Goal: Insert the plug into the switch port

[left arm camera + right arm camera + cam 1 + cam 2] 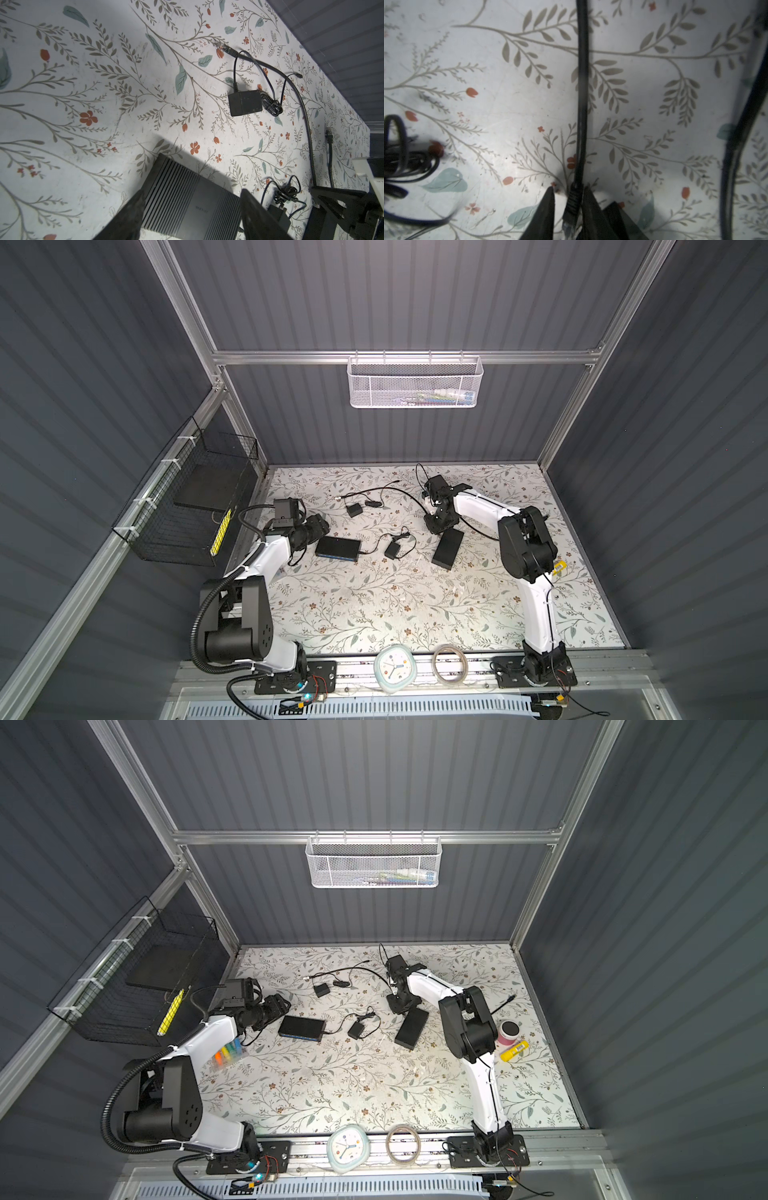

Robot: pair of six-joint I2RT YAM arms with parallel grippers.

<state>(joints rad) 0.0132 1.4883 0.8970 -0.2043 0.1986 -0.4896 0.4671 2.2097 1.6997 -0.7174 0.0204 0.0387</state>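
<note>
Here, your right pincer [568, 188] straddles the clear-tipped black plug [570, 209], unclamped; the left pincer [193, 191] gapes empty, likely to brace the flat black blue-striped switch [337, 548] at the plug's 9 o'clock.

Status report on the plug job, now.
Left gripper open at the switch. Right gripper straddles the plug on the table, grip unconfirmed. Plug well short of the switch; adapter and cord lie between.

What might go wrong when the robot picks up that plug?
The plug sits off-centre in the right end effector, with a gap on one side, so it might twist. The switch lies unheld near the open left end effector, so pushing might slide it.
</note>
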